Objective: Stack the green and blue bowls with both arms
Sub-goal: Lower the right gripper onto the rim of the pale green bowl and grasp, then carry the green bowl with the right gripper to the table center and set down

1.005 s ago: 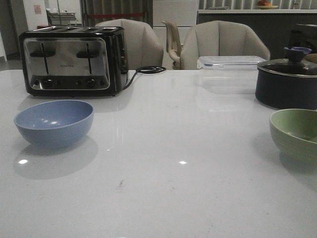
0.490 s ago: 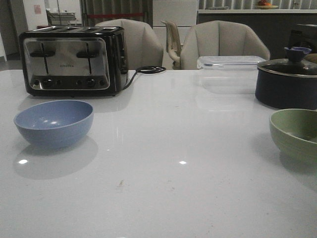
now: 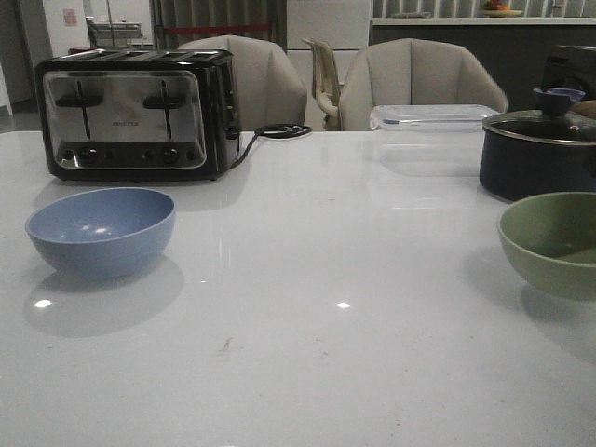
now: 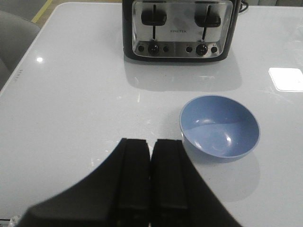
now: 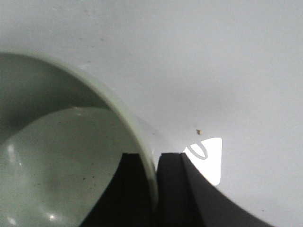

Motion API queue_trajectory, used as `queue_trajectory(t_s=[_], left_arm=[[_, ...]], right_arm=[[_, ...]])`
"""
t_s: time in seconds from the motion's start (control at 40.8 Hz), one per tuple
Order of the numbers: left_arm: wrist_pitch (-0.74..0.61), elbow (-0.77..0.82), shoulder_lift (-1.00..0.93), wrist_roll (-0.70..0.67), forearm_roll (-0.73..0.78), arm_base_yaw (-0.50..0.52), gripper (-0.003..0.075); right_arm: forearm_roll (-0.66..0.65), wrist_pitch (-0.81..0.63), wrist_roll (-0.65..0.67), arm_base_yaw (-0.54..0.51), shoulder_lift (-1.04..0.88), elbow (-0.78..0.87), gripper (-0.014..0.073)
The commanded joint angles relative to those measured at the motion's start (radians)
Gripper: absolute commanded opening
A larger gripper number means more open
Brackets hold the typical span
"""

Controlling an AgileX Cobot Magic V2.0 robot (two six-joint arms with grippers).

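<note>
The blue bowl sits upright on the white table, left of centre, in front of the toaster. In the left wrist view the blue bowl lies beside and beyond my left gripper, which is shut on nothing and hovers apart from it. The green bowl is at the far right edge of the front view, tilted and raised slightly off the table. My right gripper is shut on the green bowl, one finger inside and one outside its rim. Neither arm shows in the front view.
A black and chrome toaster stands at the back left with its cord trailing right. A dark navy lidded pot stands just behind the green bowl, and a clear lidded container sits to its left. Chairs stand behind the table.
The green bowl has risen and shifted a little left, tilting so more of its inside shows. The blue bowl and everything else stayed put.
</note>
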Motion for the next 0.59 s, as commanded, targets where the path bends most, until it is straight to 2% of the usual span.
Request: queue_trajectory(t_s=[0.0, 0.147, 0.368, 0.564], left_arm=[[-0.081, -0.029, 0.006, 0.001, -0.006, -0.004, 0.0099], [-0.081, -0.029, 0.006, 0.001, -0.006, -0.004, 0.0099], [-0.082, -0.029, 0.006, 0.001, -0.006, -0.004, 0.0099], [-0.083, -0.029, 0.006, 0.001, -0.006, -0.004, 0.0099]], right_arm=[[0.001, -0.015, -0.01, 0.061, -0.103, -0.056, 0.0094], [0.016, -0.014, -0.01, 0.215, -0.147, -0.084, 0.0094], [0.067, -0.04, -0.01, 0.431, -0.116, -0.094, 0.0094], [0.089, -0.05, -0.01, 0.544, -0.028, -0.118, 0.0094]])
